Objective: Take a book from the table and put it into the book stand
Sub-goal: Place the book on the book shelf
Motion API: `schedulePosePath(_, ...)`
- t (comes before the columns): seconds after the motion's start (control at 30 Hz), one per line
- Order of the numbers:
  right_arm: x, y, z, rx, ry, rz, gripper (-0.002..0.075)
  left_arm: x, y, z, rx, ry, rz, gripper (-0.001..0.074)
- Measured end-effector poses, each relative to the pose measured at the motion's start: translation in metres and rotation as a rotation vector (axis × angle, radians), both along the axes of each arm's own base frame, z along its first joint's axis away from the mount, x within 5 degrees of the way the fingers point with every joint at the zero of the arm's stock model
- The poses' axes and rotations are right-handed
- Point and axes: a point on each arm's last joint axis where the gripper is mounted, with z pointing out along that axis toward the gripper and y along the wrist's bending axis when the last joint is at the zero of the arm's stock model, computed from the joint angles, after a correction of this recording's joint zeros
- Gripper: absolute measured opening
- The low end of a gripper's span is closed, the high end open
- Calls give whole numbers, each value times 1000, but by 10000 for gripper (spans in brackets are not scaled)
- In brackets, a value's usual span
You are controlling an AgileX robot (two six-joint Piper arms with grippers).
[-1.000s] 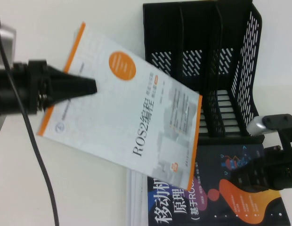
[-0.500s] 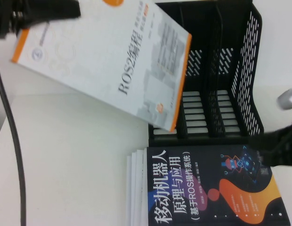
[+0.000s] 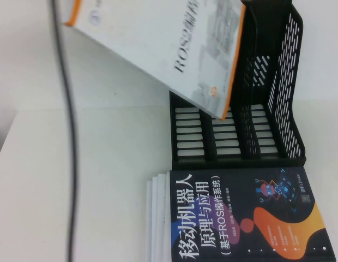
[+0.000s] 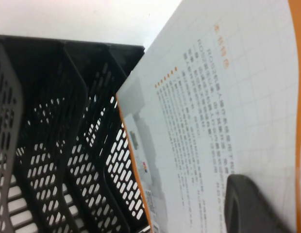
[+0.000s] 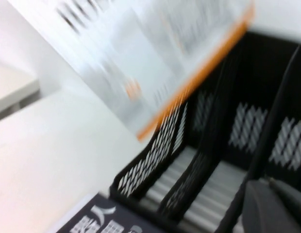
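White ROS2 programming book (image 3: 174,43), orange-edged, glossy softcover: carried tilted in the air above the black book stand (image 3: 278,109), lower corner hanging over the middle compartment's slatted floor, not yet seated. Left gripper (image 4: 252,206): one dark finger pressed flat on the cover in the left wrist view, judged clamped on the book; outside the high view. Right gripper (image 5: 274,206): only a blurred dark part shows in the right wrist view, near the stand's front; finger state cannot be told. Stand: rigid black plastic, three compartments, perforated dividers and side walls, ribbed base. Stack of books (image 3: 240,218): lying flat on the white table (image 3: 87,180) just in front of the stand, top cover dark with orange and purple shapes. Risks, as judged: the slanted corner may land on a divider edge rather than between dividers; the thin cover may flex or slip from a one-sided pinch; the dangling black cable (image 3: 68,136) may snag.
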Motion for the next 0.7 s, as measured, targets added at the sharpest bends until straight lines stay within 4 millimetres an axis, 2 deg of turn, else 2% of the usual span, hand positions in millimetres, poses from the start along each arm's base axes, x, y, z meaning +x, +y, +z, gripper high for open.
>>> schedulePosePath(0.17, -30, -12, 17, -54, -168, -19, -2, 18, -29, -12, 51, 22, -4, 103)
schedulePosePath(0.3, -45, -17, 23, -91, -252, -33, -3, 29, -48, -22, 95, 34, 36, 103)
schedulePosePath(0.5, -53, -20, 23, -127, -279, -29, -2, 39, -68, -28, 152, -6, 102, 102)
schedulePosePath(0.7, -49, -19, 1, -165, -223, -23, -2, 48, -85, -42, 203, 3, 133, 102)
